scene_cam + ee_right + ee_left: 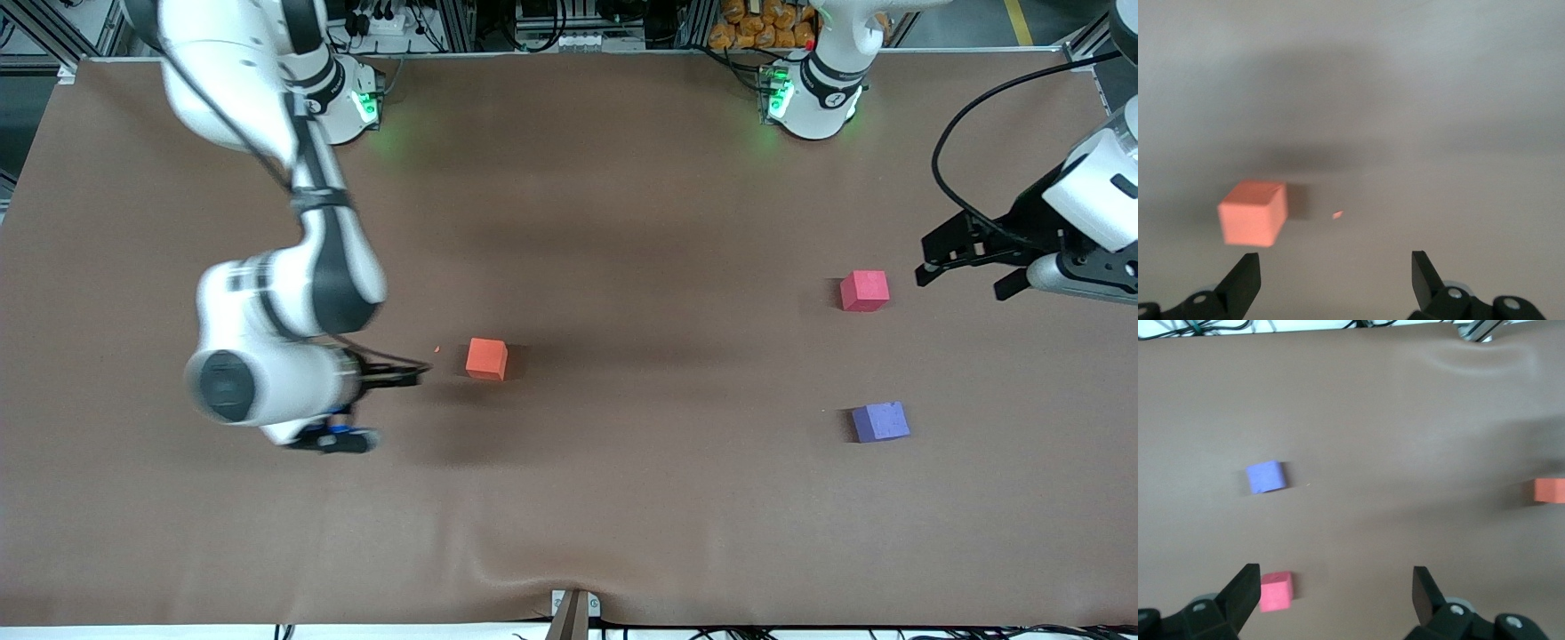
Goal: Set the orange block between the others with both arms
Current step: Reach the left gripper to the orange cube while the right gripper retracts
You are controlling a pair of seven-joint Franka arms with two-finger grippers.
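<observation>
The orange block [486, 358] [1253, 212] [1549, 491] lies on the brown table near its middle. My right gripper [415, 374] [1336, 273] is well above the table, off to the side of it toward the right arm's end, open and empty. The block is well below its fingers, not between them. The red-pink cube [864, 290] [1276, 591] and the purple-blue cube [880, 421] [1265, 477] lie apart toward the left arm's end, the purple-blue one nearer the front camera. My left gripper [962, 274] [1336, 593] hangs open and empty high above the table.
A tiny orange crumb [436, 349] [1337, 215] lies on the table cover between the right gripper and the orange block. The cover has a raised wrinkle [533, 569] near the front edge. The arms' green-lit bases [356, 102] [805, 98] stand along the table's robot side.
</observation>
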